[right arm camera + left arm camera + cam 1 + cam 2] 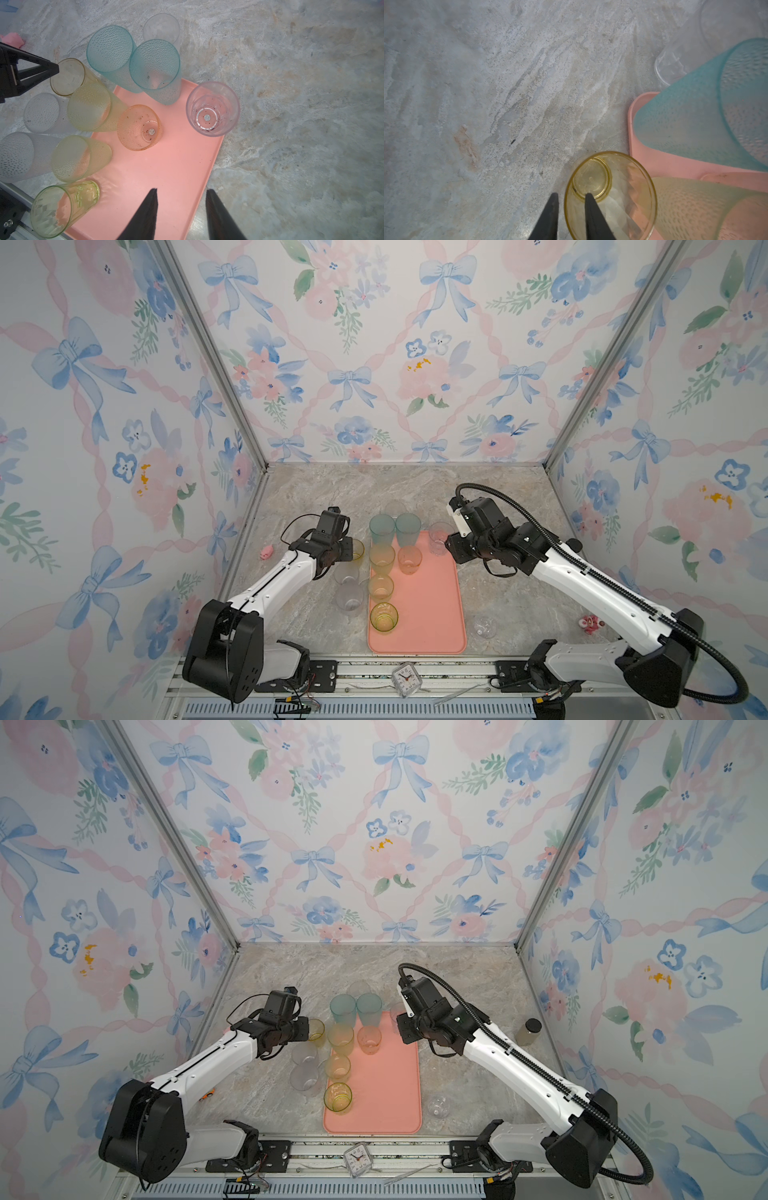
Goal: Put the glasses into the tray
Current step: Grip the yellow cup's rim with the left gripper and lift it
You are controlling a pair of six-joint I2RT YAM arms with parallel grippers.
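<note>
straddling upright yellow glass (623, 197) rim: left pincer (571, 194) seemingly unclamped; right pincer (181, 190) parted, empty.

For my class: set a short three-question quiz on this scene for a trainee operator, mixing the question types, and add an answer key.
1. True or false: the left gripper has one finger inside the yellow glass and one outside it.
2. The orange glass: A) stands upright on the tray; B) lies on its side; C) hangs in a gripper.
3. What does the right gripper hold?
Key: 1 true; 2 A; 3 nothing, its jaws are open.
</note>
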